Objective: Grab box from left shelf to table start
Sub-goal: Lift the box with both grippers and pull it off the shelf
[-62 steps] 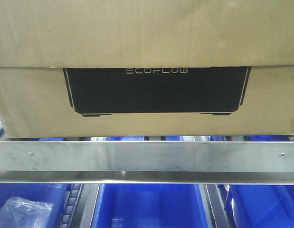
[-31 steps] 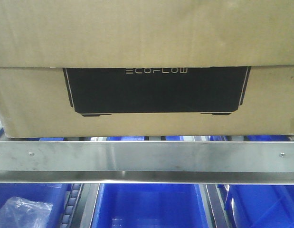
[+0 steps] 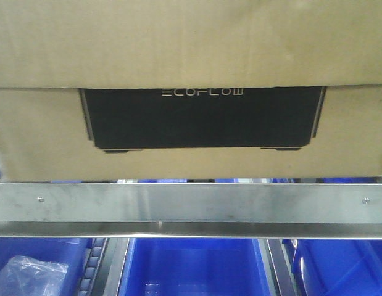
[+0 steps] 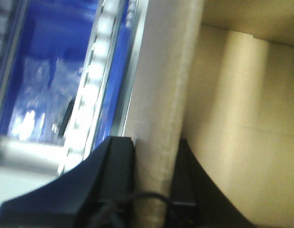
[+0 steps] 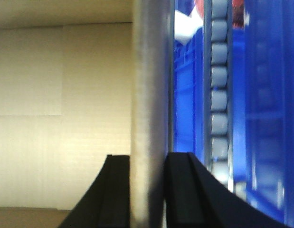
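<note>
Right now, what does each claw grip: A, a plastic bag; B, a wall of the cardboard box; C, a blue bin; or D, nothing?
B: in the wrist views the left claw and right claw each straddle a wall of the box.

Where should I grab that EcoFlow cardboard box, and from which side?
Pinch the box by its thin side walls, one per gripper, coming from the shelf front. The left gripper and right gripper each straddle a wall, one finger inside, one outside; the broad faces are too wide.
</note>
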